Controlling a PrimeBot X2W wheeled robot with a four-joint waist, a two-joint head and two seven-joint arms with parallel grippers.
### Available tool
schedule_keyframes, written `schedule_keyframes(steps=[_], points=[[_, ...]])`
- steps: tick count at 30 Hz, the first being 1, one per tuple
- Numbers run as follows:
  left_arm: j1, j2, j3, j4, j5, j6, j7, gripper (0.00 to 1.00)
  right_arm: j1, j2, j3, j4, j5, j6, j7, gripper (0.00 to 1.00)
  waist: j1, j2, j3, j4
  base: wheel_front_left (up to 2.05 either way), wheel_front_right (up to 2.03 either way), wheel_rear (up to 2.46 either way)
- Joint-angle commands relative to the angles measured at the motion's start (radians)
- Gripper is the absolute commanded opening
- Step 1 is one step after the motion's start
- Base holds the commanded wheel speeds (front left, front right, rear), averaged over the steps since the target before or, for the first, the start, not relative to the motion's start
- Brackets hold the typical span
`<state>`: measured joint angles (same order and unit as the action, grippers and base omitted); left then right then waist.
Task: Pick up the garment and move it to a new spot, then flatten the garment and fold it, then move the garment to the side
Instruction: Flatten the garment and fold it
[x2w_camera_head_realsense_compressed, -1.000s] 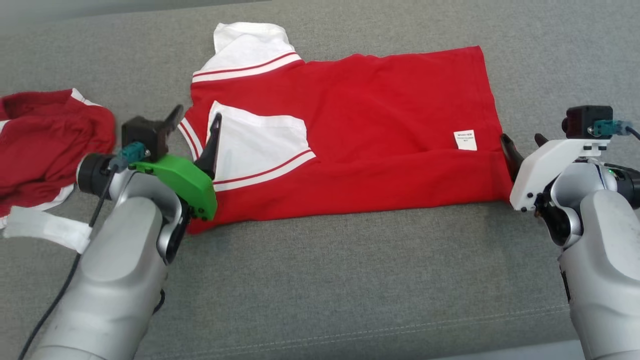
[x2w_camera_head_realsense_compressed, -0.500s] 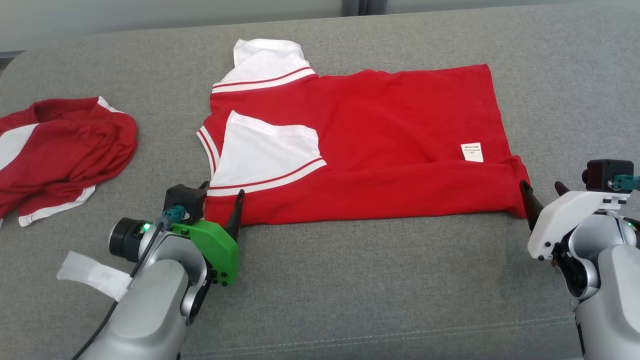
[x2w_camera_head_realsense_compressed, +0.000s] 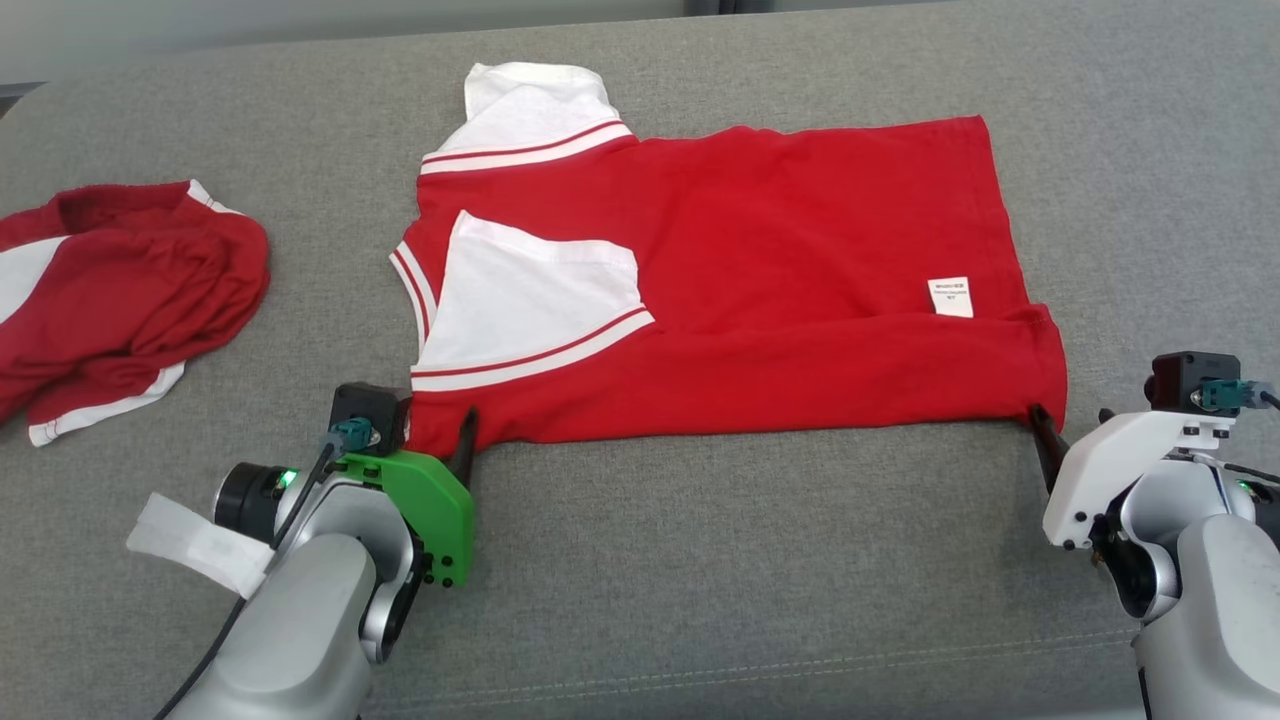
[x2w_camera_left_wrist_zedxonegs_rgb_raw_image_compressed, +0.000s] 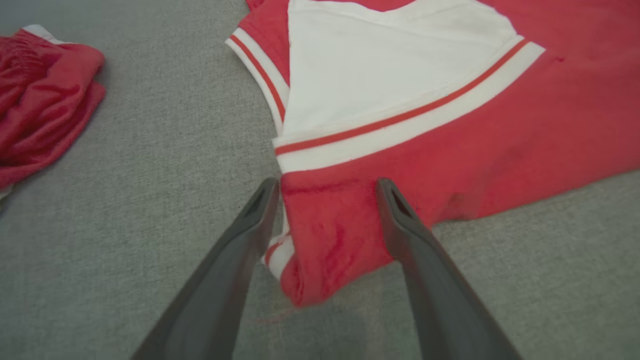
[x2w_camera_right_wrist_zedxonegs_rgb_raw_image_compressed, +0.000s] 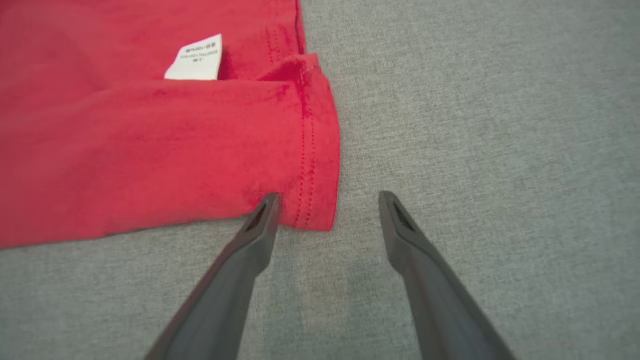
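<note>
Red garment (x2w_camera_head_realsense_compressed: 760, 250), spread flat on grey cushion (x2w_camera_head_realsense_compressed: 700, 580), long side running left to right, near edge folded over on itself. White sleeve panel (x2w_camera_head_realsense_compressed: 535, 290) with red stripe at garment's left end. Second white panel (x2w_camera_head_realsense_compressed: 530, 110) poking out at garment's far-left corner. White label (x2w_camera_head_realsense_compressed: 950, 297) near garment's right end, just above the fold.

Left gripper (x2w_camera_left_wrist_zedxonegs_rgb_raw_image_compressed: 326, 186) at garment's near-left corner, jaws spread wide, nothing pinched. Corner of the red fold lying between the two fingers. One finger just beside the cloth edge, the other over red fabric; contact with cloth not clear.

Right gripper (x2w_camera_right_wrist_zedxonegs_rgb_raw_image_compressed: 328, 196) at garment's near-right corner, likewise parted wide and gripping nothing. One fingertip at the stitched hem, the other over bare cushion just past garment's right edge.

Crumpled dark-red and white cloth (x2w_camera_head_realsense_compressed: 120, 290) well apart from garment, off its left end. White strip (x2w_camera_head_realsense_compressed: 195, 545) on left forearm, on the near side of garment's near edge.
</note>
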<state>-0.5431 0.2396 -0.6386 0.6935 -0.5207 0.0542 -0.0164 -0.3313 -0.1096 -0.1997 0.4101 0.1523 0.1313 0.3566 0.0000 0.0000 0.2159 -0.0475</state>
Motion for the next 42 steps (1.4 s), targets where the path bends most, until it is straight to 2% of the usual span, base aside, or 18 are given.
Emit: schedule_keyframes(steps=[1,15,21,29,34,42], points=[[0.015,0.010,0.002,-0.004,-0.009,0.009,0.008,1.00,-0.001,0.000,-0.004,0.003,-0.011,-0.001,0.002,1.00,0.0000,0.0000,0.001,0.001,0.00,0.00,0.00],[0.136,0.043,0.032,-0.172,-0.058,0.107,0.075,1.00,0.028,0.007,-0.028,0.013,-0.020,-0.001,-0.012,1.00,0.0000,0.0000,-0.018,0.002,0.00,0.00,0.00],[0.148,0.041,0.033,-0.207,-0.069,0.132,0.099,1.00,0.019,0.017,-0.025,0.030,-0.029,-0.001,-0.028,1.00,0.0000,0.0000,-0.008,0.007,0.00,0.00,0.00],[0.114,0.034,0.032,-0.217,-0.064,0.139,0.092,1.00,-0.023,0.029,-0.016,0.066,-0.034,-0.001,-0.051,1.00,0.0000,0.0000,0.007,0.011,0.00,0.00,0.00],[0.134,0.049,0.018,-0.245,-0.070,0.142,0.131,1.00,0.003,-0.006,-0.032,0.019,-0.062,-0.001,0.003,1.00,0.0000,0.0000,-0.002,0.015,0.00,0.00,0.00],[0.167,0.078,0.034,-0.334,-0.083,0.177,0.170,1.00,0.045,-0.022,-0.069,-0.129,-0.013,-0.001,0.085,1.00,0.0000,0.0000,-0.018,0.020,0.00,0.00,0.00]])
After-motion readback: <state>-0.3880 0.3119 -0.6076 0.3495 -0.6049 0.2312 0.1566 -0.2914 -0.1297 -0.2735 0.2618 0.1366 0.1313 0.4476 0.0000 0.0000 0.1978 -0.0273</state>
